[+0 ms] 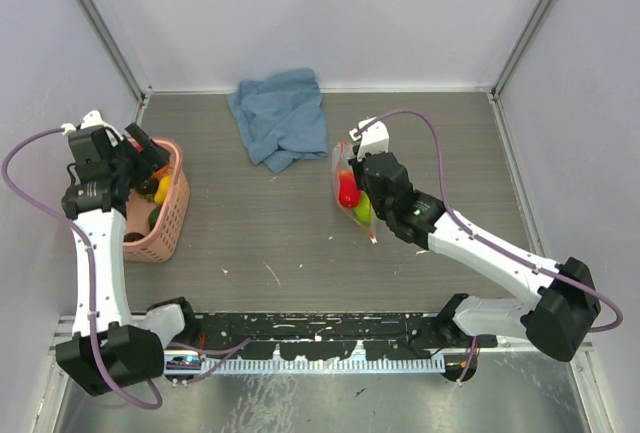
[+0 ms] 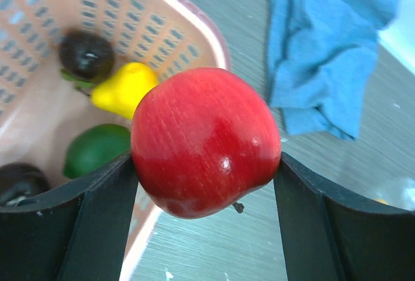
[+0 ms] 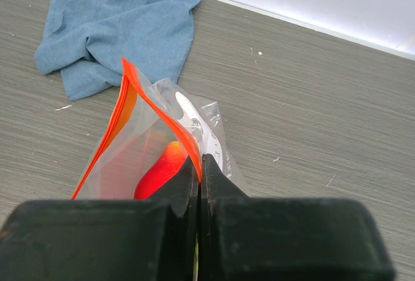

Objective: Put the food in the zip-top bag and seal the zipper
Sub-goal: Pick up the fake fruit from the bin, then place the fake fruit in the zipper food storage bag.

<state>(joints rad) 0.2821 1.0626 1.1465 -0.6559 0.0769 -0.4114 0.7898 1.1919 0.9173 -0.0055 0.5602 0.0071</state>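
While the left jaws stand wide, they are clamped on a red apple point(image 2: 206, 141), which fills the gap and touches the inner face of both fingers point(image 2: 97, 229). Beyond and below these jaws, to their left side in the wrist view, sits the pink basket point(image 2: 194, 21). It holds more of the food: a yellow fruit point(image 2: 123, 89), a green fruit point(image 2: 97, 148) and two dark brown ones, one far back point(image 2: 86, 54) and one close under the left finger point(image 2: 19, 183). The apple hangs over the basket's rim rather than down inside it.

Right jaws are pressed fully together, pinching the zip-top bag point(image 3: 162, 145) at its edge. The zipper point(image 3: 139, 96) runs up and away from the closed jaws as a red-orange strip. Its two sides spread apart just ahead of the jaws and meet again at a peak farther out. Inside the bag, directly ahead of the jaws, a red-orange fruit point(image 3: 162, 167) shows through the plastic. From above, a red piece point(image 1: 347, 191) and a yellow-green piece point(image 1: 362, 211) lie in the bag, next to the right jaws.

Farther out from both jaws, a crumpled blue cloth point(image 1: 283, 118) lies on the desk point(image 1: 270, 243), close beside the bag and apart from the basket.
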